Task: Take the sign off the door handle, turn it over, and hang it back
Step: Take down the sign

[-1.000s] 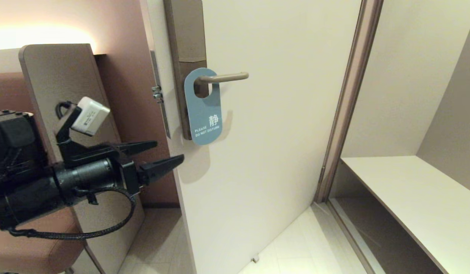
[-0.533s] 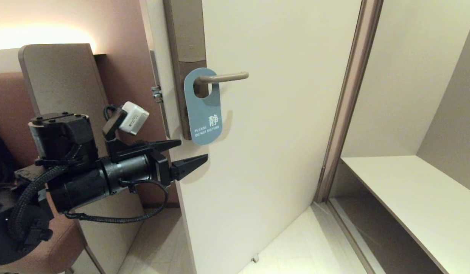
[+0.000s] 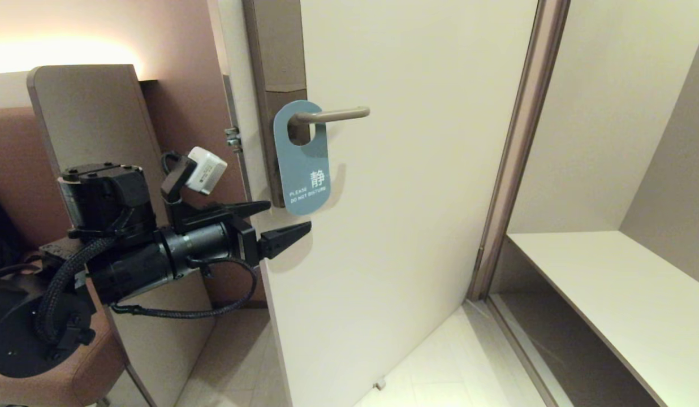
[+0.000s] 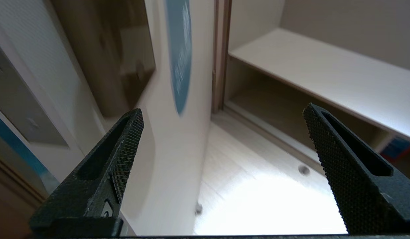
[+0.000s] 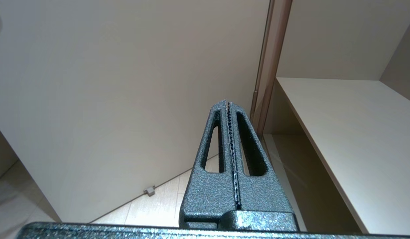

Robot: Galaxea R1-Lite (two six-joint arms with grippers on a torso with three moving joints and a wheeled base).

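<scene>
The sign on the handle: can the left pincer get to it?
Probably yes. The left pincer is open just below the sign, with nothing between them, and the sign hangs free on the handle.

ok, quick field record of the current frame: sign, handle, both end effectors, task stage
sign: blue DO NOT DISTURB face out, hanging by its hole on the door handle
door handle: level lever on the lock plate
left end effector: open, empty, just below the sign's lower edge by the door, not touching the sign
right end effector: shut, empty, only in its wrist view
task stage: sign not yet taken off
</scene>
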